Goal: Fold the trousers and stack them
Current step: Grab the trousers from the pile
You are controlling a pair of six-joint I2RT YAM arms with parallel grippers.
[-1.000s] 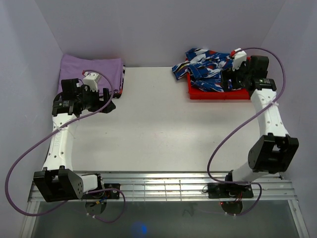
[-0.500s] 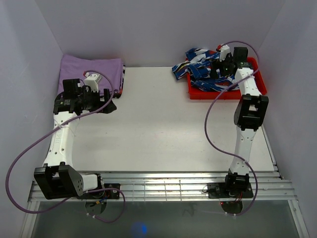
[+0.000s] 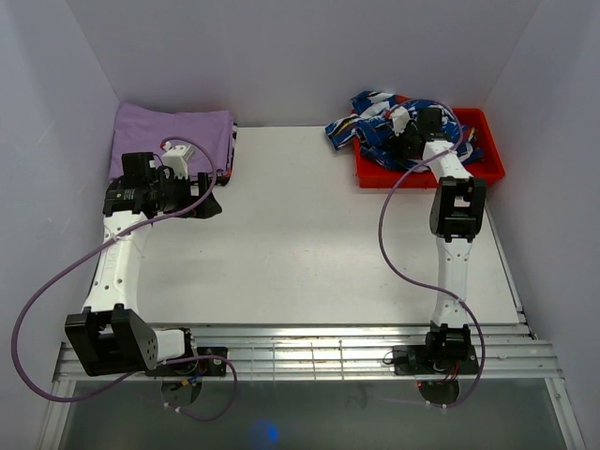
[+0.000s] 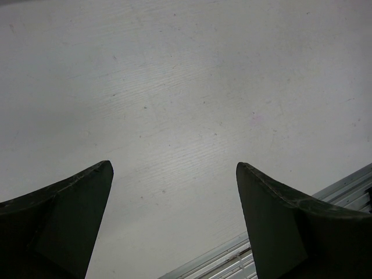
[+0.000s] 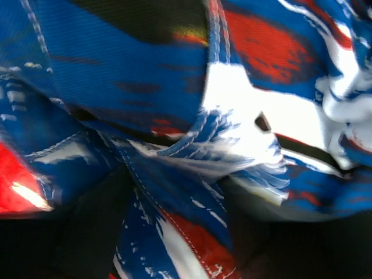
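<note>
Right gripper [image 3: 401, 137]: down in the heap of trousers [image 3: 373, 120], nose buried in the cloth. Wrist view is filled edge to edge with blue, white, red and black print [image 5: 174, 87], bunched folds and a stitched seam running across. Dark shapes low in that view, too blurred to read as fingers. Cannot tell whether the jaws are apart or clamped on fabric.

Trousers: crumpled, unfolded, at 1 o'clock on the table [image 3: 300, 253]. The bulk sits in the red bin [image 3: 487, 171]; one end spills over the bin's 9 o'clock rim and onto the tabletop. The bin's 3 o'clock side shows a strip of bare red floor.

Right arm: stretched straight out from its base at 5 o'clock toward the bin, cable looping off its 9 o'clock side.

Left gripper [image 4: 174, 168]: jaws wide apart, nothing between them, only bare white tabletop beneath. In the overhead view it sits at 10 o'clock [image 3: 204, 195], pointing toward 3 o'clock, well apart from the trousers.

Purple cloth [image 3: 169, 131]: flat at 11 o'clock, just behind the left wrist.
</note>
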